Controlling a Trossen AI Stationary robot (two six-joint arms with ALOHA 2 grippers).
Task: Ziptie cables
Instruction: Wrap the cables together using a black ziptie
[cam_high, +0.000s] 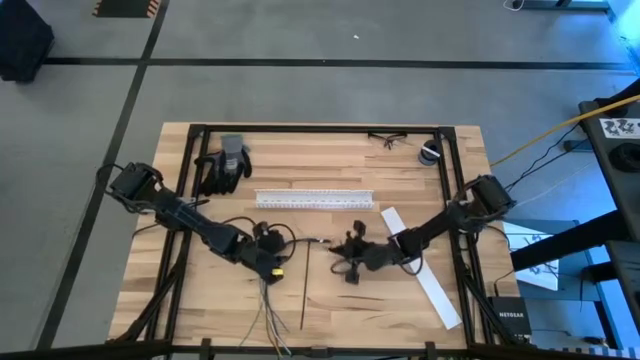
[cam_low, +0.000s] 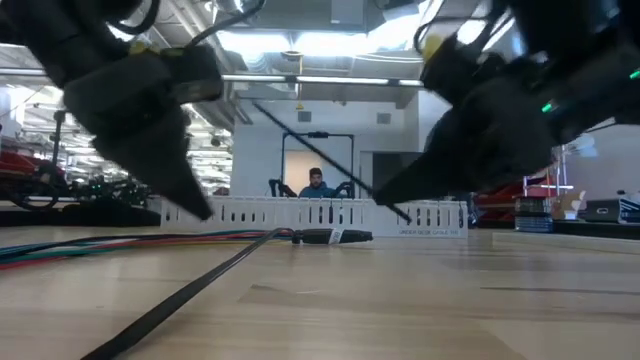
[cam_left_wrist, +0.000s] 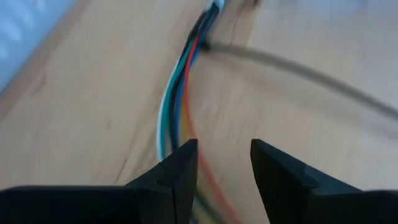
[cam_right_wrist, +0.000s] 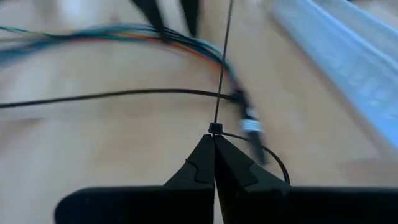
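Observation:
The cables lie on the table's middle as a bundle of coloured wires, their loose ends trailing toward the near edge. My left gripper is open and stands over the bundle, pointing down; most wires pass by one finger and an orange one runs between the two. My right gripper, just right of the cables' connector, is shut on a thin black ziptie. A second ziptie lies flat on the table, running from the connector toward the near edge. My left gripper stands on either side of part of the cable bundle; whether a finger touches the wires I cannot tell. My right gripper pinches the ziptie right at its small head between its two fingertips. The fingers slant down from the table's right. The strip sticks out past them, slanting up, clear of the table.
A white slotted channel lies across the table behind the grippers. A flat white strip lies at the right, dark gloves at the far left, glasses and a tape roll at the far right. A person shows beyond the table.

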